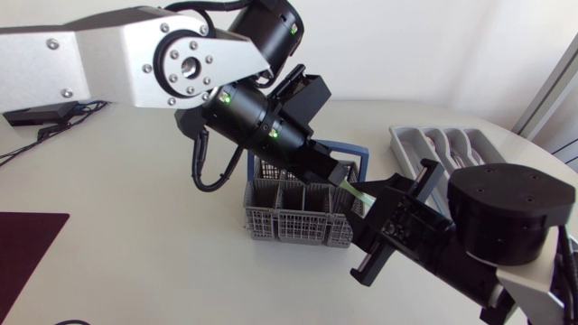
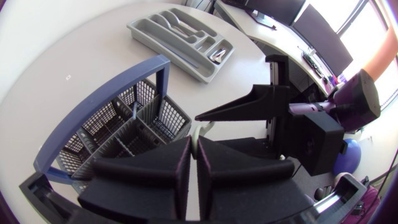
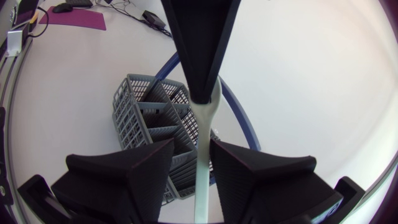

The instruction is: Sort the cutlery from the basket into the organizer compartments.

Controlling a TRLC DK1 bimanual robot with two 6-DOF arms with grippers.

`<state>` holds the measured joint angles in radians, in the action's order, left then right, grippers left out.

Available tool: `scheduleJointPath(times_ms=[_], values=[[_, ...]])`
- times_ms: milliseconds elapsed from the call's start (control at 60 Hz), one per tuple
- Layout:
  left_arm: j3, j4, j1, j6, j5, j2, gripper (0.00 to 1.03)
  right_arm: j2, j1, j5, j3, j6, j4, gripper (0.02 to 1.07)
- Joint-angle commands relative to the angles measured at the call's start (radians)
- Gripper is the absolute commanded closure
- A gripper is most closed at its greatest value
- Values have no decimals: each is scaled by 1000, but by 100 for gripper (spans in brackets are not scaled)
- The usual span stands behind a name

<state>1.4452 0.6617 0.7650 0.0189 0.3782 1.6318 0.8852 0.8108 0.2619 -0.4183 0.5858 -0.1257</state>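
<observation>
- The left arm comes in from the left, and its left gripper point(image 1: 337, 173) hangs over the right end of the basket point(image 1: 298, 227).
- Its fingers point(image 2: 168, 174) are pressed almost together, with only a thin gap. They pinch one end of a pale cutlery piece point(image 3: 208, 118).
- I cannot tell if the piece is a fork, a spoon or a knife. The end in the fingers is hidden.
- The piece is long and thin. It sticks straight out from the left fingers and points at the other arm, with its long side running from one gripper to the other.
- It is up in the air above the basket and does not touch it.
- The right gripper point(image 3: 191, 144) comes in from the right and faces the left one, very close.
- Its fingers point(image 3: 124, 174) are only partly open. The free end of the piece lies in the gap between them.
- The piece is nearer to one finger, and there is clear space beside the other, so the right fingers do not grip it.
- The basket is grey, with small boxes inside and a blue handle point(image 2: 161, 81). It stands on the white surface point(image 1: 135, 235).
- The grey organizer point(image 1: 404, 146) lies further back on the right, apart from the basket. Some shiny cutlery point(image 2: 180, 26) is in it.
</observation>
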Motion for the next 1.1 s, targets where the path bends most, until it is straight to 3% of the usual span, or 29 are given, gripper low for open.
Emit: scheduleJointPath(times_ms=[0,83,800,1083], values=[[34,19,-16,-36,27,36,100,26,7,14,10,20,-20,73],[37,22,-23,-39,36,43,100,40,7,22,6,23,-34,80],[52,55,-39,-53,99,74,100,72,18,43,-10,34,-45,101],[63,55,-41,-54,151,66,75,78,18,43,-5,37,-43,101]])
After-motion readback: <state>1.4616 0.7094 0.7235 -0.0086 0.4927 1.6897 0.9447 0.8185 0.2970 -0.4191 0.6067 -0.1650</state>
